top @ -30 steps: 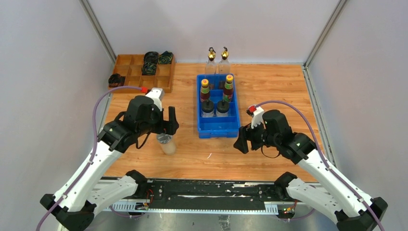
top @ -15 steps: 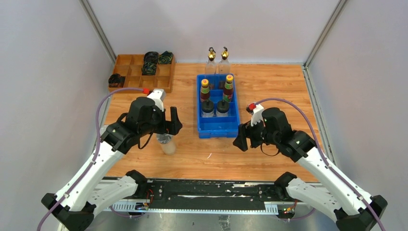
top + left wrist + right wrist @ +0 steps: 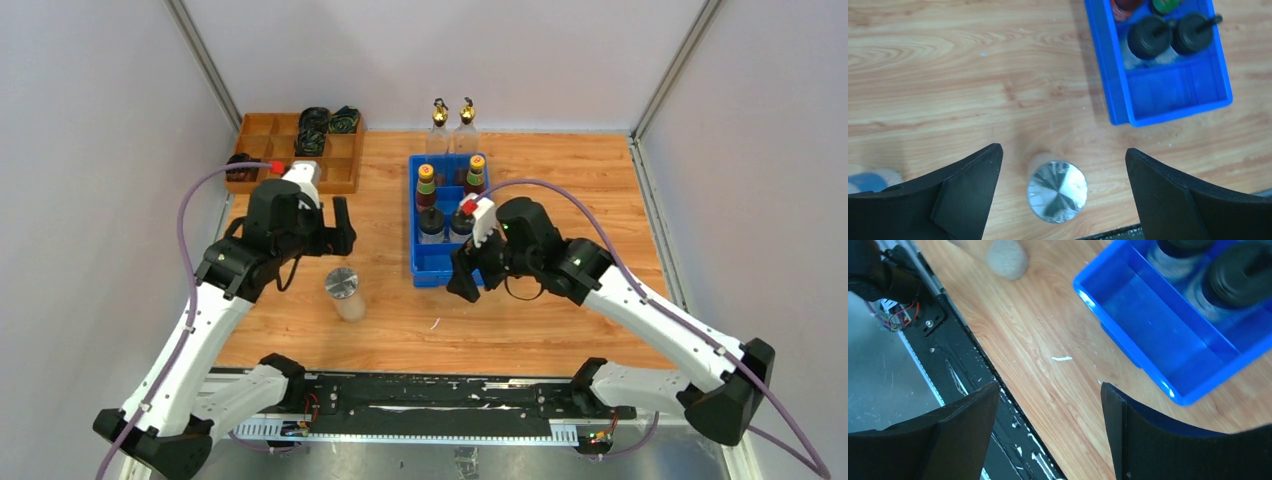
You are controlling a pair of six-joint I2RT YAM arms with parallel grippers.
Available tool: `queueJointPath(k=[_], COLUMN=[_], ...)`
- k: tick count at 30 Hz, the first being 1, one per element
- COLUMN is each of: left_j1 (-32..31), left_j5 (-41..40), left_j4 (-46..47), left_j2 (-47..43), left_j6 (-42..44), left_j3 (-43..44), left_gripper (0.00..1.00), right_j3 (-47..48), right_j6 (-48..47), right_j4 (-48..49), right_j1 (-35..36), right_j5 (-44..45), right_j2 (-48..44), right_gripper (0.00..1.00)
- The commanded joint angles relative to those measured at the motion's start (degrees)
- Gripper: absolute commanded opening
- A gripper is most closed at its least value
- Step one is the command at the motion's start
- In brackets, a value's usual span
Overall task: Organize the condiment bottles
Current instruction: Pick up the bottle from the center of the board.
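Standing upright: two jars [image 3: 432, 222], one shaker [image 3: 343, 285]

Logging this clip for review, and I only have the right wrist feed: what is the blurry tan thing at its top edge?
Observer: A silver-lidded shaker, upright on the table outside the blue bin.
Operator: Is it being held?
Observer: No, the left gripper is open and clear of it.
Operator: What else is in that bin?
Observer: Behind the two black-capped jars stand two dark bottles with yellow caps.
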Motion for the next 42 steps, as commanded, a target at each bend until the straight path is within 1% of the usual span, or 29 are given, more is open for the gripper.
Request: queueJointPath(k=[1, 5, 7, 8, 9, 11, 16, 23, 25, 33, 42], left_j1=[7.8, 15.0, 20.5, 22.4, 24.2, 25.7, 30.9, 31.6, 31.6, 31.6, 31.6], left_j5=[3.2, 7.7, 11.1, 12.4, 13.1, 12.8, 9.1, 9.5, 9.8, 10.8, 10.8], left_j4=[-2.7, -2.9, -2.9, -2.9, -2.9, -2.9, -2.4, -2.2, -2.3, -2.8, -2.8], left_j2=[0.9, 1.5, 2.0, 2.1, 2.0, 1.4, -1.2, -4.1, -5.2, -8.6, -9.3], left_j6=[3.5, 3.3, 2.5, 2.1, 1.9, 1.8, -0.4, -1.7, -1.3, -1.4, -1.2], left_j3=[4.1, 4.2, 3.0, 2.2, 1.4, 0.5, -0.7, -2.3, -3.0, -5.8, -6.6], left_gripper=[1.00, 1.00, 1.00, 1.00, 1.00, 1.00, 1.00, 1.00, 1.00, 1.00, 1.00], right_j3=[5.0, 7.2, 7.2, 7.3, 7.4, 8.2, 10.5, 16.2, 18.6, 27.4, 30.7], right_j6=[-3.5, -4.5, -4.6, -4.9, -5.3, -6.7, -11.2, -16.3, -17.3, -16.7, -15.3], right_j4=[4.1, 8.3, 11.3, 12.7, 14.0, 15.6, 20.2, 27.6, 29.5, 28.8, 26.5], right_j1=[7.6, 12.7, 14.4, 15.3, 16.2, 17.9, 20.0, 20.3, 20.3, 20.2, 20.4], right_j5=[-1.6, -1.8, -2.8, -3.4, -3.6, -3.7, -3.2, 2.7, 3.0, -1.2, -4.2], right_j2=[5.2, 10.1, 12.2, 13.2, 14.2, 16.0, 21.3, 31.3, 34.4, 44.3, 48.2], right_gripper=[0.80, 0.81, 0.82, 0.84, 0.90, 0.99, 1.00, 1.00, 1.00, 1.00, 1.00])
